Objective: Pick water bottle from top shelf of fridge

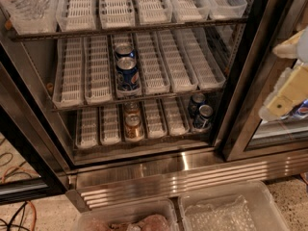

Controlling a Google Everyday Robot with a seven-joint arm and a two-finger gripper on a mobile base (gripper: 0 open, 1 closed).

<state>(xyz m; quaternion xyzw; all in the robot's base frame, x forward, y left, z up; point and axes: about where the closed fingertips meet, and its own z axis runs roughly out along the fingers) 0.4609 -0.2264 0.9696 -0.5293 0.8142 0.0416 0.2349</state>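
The water bottle (25, 3) is a clear ribbed plastic bottle with a reddish label band; it lies in the leftmost lane of the top shelf (130, 28), at the upper left of the camera view, cut off by the frame edge. The top shelf is a dark rack lined with white slotted lanes. The fridge (159, 170) stands open, its ribbed steel base below. My gripper (288, 88) is a pale cream shape at the right edge, in front of the right glass door, far from the bottle and outside the shelves.
Blue Pepsi cans (127, 72) sit on the middle rack. Gold cans (133, 124) and dark cans (201, 114) sit on the bottom rack. A dark door frame (250, 81) stands between the gripper and the shelves. Clear bins (226, 211) lie on the floor in front.
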